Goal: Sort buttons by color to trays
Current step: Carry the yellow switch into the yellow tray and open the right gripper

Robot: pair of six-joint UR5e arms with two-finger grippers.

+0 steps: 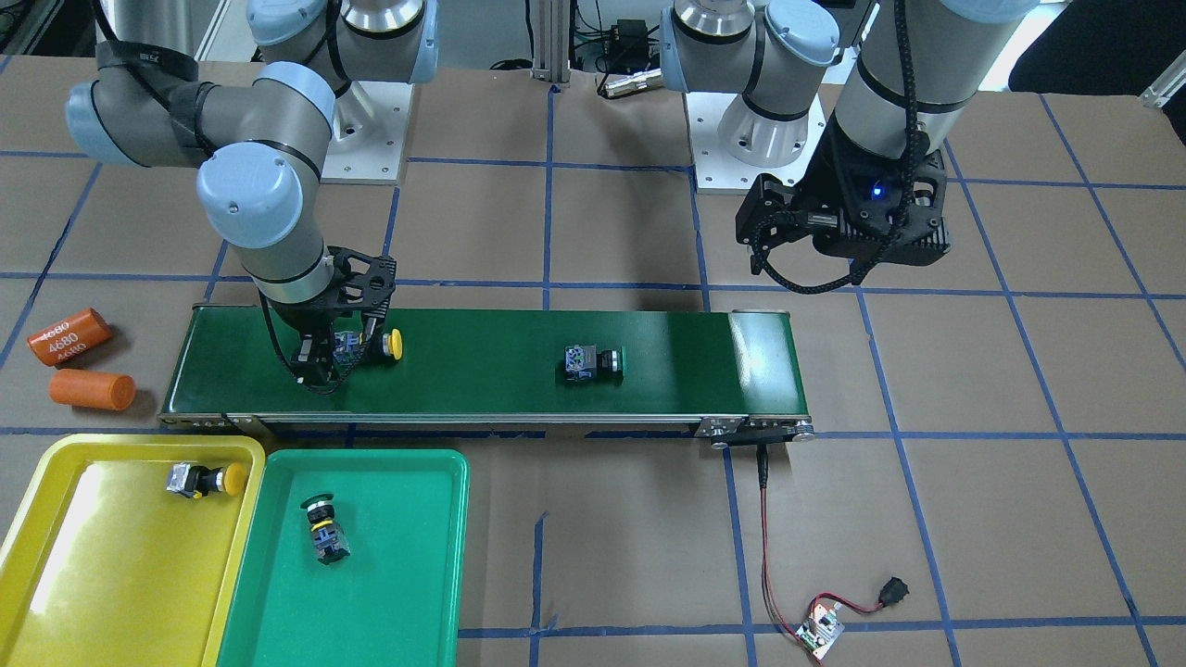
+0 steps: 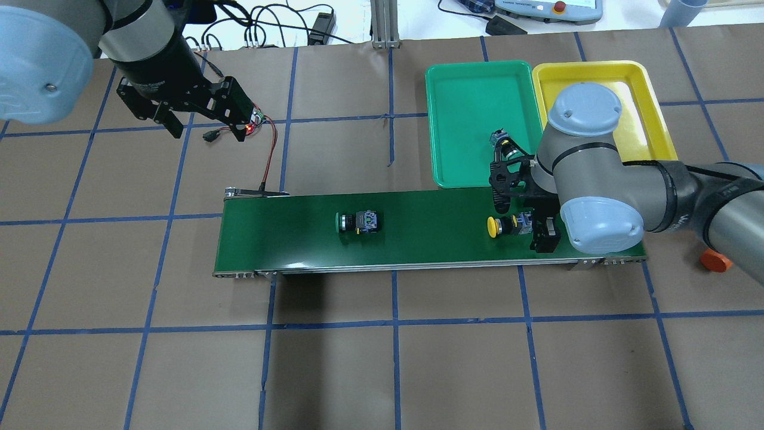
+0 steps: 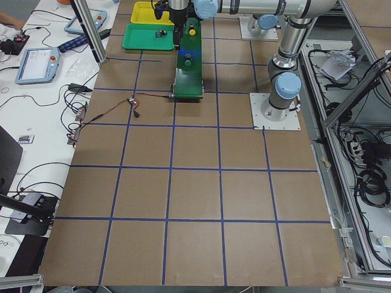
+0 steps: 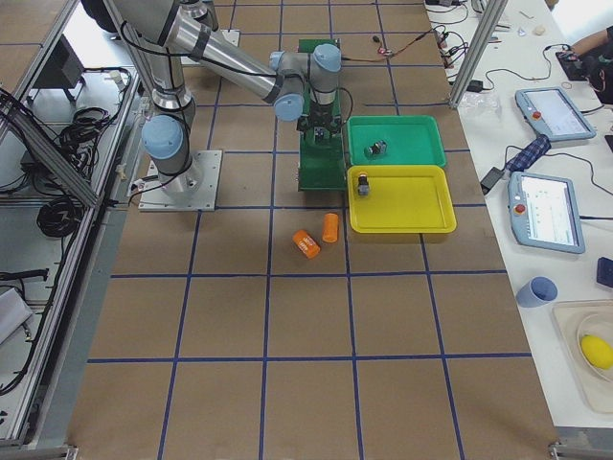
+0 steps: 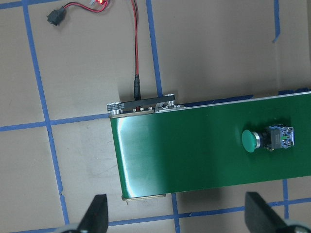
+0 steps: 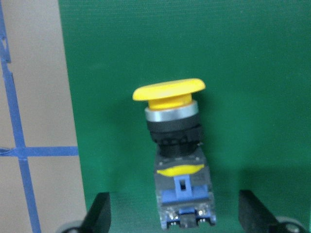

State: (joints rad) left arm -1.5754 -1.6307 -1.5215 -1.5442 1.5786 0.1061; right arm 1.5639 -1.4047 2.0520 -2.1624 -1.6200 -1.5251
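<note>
Two of the four are sorted, so here's what I'd watch for on the rest.

The long dark-green conveyor belt (image 1: 482,343) is your biggest unknown. I can't tell whether it's running. If it creeps while the jaws close, the grab lands off-centre.

The glossy yellow plastic tray (image 1: 56,593) and the green plastic tray (image 1: 389,574) sit touching, side by side, just off the belt's end. Let go too soon on the way over and the button could land in the wrong one.

The right gripper (image 6: 177,214) is down at the belt with its jaws apart, one on each side of the yellow-capped push-button switch (image 6: 174,131). Neither finger touches it yet. Only the rear of the blocky body sits between them. The button lies on its side, so if one finger touches first it may swivel on its round cap. I'd also guess a grip that far back lets the cap end droop on the lift.

The left gripper (image 5: 177,216) hangs with its jaws wide apart over the belt's other end, holding nothing. The green-capped push-button switch (image 1: 591,363) lies on its side mid-belt, well apart from it, so no clash there.

In the yellow tray, a yellow-capped button (image 1: 206,480) already lies near the belt-side rim. Drop the next one there and you could knock it. The green-capped button (image 1: 324,530) lies in the green tray, clear of its rim.
</note>
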